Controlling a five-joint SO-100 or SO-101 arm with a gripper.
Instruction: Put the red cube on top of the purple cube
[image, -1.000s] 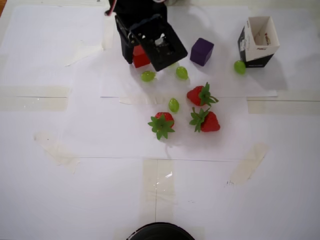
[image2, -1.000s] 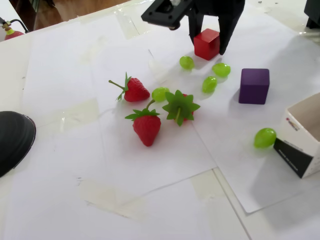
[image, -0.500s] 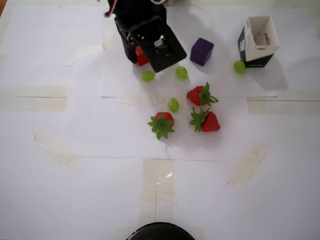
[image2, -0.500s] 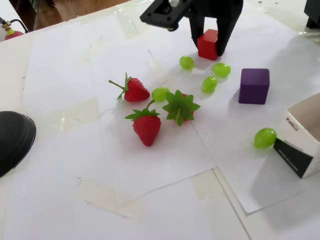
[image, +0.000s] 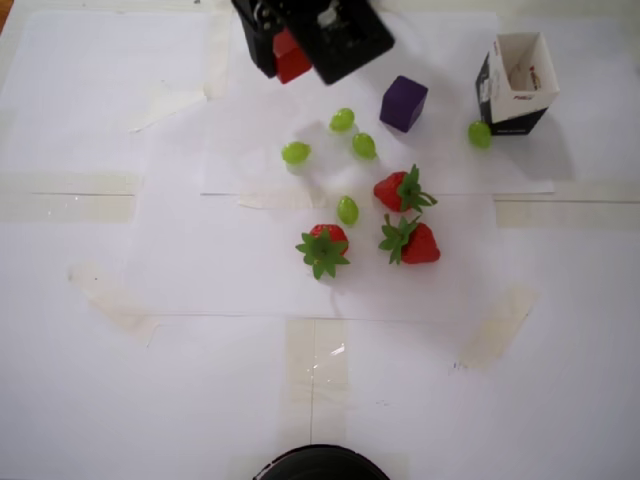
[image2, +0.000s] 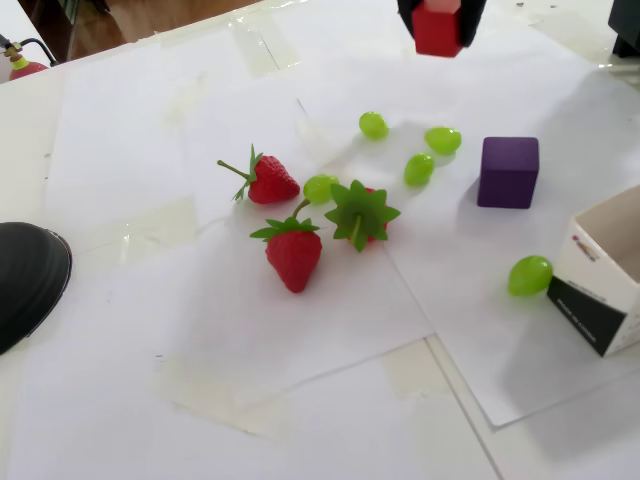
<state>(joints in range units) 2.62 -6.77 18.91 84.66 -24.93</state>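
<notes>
gripper clamped on red cube | purple cube below-right | risk: off-centre release, cube tumbles into 5 grapes

From my remote station, the only print I find is on the black-and-white carton box. In the overhead view a small reddish mark sits on its white inner wall, and in the fixed view a line of small white lettering runs along the black side of the carton box. Both are too small and blurred for me to read; possibly a brand name.
</notes>
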